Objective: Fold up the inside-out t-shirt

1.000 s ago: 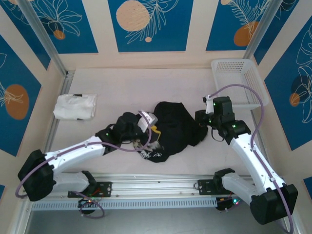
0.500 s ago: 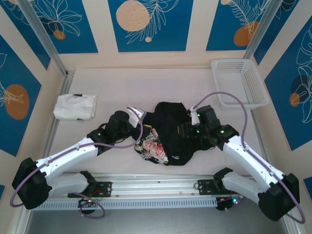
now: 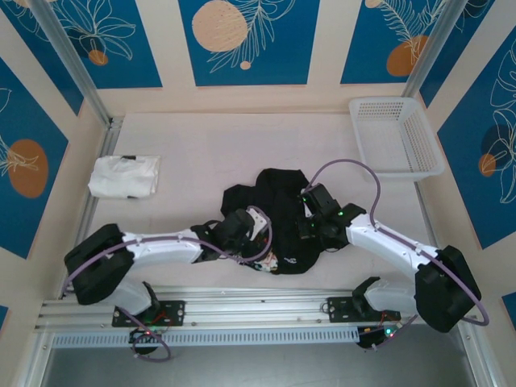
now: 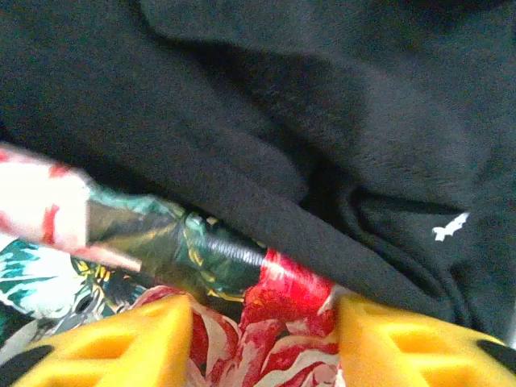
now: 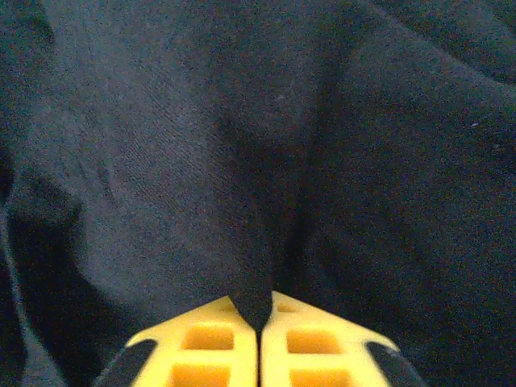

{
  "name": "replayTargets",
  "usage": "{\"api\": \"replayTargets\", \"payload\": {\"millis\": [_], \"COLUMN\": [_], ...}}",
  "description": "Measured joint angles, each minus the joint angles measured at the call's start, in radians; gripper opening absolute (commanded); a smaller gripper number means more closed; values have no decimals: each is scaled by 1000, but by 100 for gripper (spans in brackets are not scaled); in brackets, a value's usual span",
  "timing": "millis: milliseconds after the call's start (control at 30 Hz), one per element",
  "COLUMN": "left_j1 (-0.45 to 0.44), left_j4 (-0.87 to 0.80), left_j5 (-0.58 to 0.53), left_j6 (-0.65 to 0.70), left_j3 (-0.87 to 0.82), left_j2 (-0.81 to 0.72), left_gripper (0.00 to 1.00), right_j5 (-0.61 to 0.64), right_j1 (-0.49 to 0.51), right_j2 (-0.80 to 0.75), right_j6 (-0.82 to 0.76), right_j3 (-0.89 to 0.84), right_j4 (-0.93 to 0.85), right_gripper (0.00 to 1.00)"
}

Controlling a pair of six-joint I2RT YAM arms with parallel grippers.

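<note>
Since half a second ago both of my arms have swung inward and lower. The floral face of the shirt, broadly exposed then, is now mostly hidden beneath my left pincer.

Item 1, left pincer [image 3: 255, 231]: at the near left edge of the heap. In the wrist view [image 4: 264, 339] its yellow fingers [image 4: 121, 343] stand parted, released, with red-and-green floral cloth lying in the gap and a black fold running across just beyond.

Item 2, right pincer [image 3: 303, 226]: reaching in from the right, over the middle of the heap. In the wrist view [image 5: 258, 313] the two fingers [image 5: 201, 343] are clenched together, grasping a narrow ridge of black cloth that rises from between their tips.

Item 3, the inside-out t-shirt [image 3: 278, 201]: crumpled in a dark heap on the table [image 3: 201, 145], at mid-width and toward the near side, between my two pincers. A lobe juts out on its left; a sliver of print shows at the near edge beside the left pincer. Close up it is plain black folds [image 5: 161, 161], with a small white mark at one spot [image 4: 322, 121].

Item 4, white folded garment [image 3: 123, 176]: far left of the table, well apart from the shirt.

Item 5, white basket [image 3: 419, 137]: far right corner, well apart from the shirt.

Item 6, back wall: blue panels with orange discs and white leaf outlines.
</note>
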Motion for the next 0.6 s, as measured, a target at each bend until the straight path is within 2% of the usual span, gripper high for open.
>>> {"api": "replayTargets", "payload": {"millis": [100, 133, 267, 433, 600], "left_j1": [2, 6, 48, 191, 325], "left_j4": [46, 53, 63, 41, 3], "left_j5": [1, 1, 11, 13, 12], "left_j6": [-32, -37, -29, -7, 29], "left_j3": [3, 7, 27, 60, 178], "left_j2": [31, 32, -18, -226, -375], "left_gripper": [2, 0, 0, 0, 0], "right_j5": [-19, -34, -138, -279, -384], "right_j1": [-23, -39, -131, -235, -264], "right_j2": [-72, -98, -212, -305, -311], "right_j6": [-22, -24, -23, 16, 53], "right_j3": [14, 21, 58, 135, 263], "right_j4": [6, 11, 45, 112, 183], "right_gripper": [0, 0, 0, 0, 0]}}
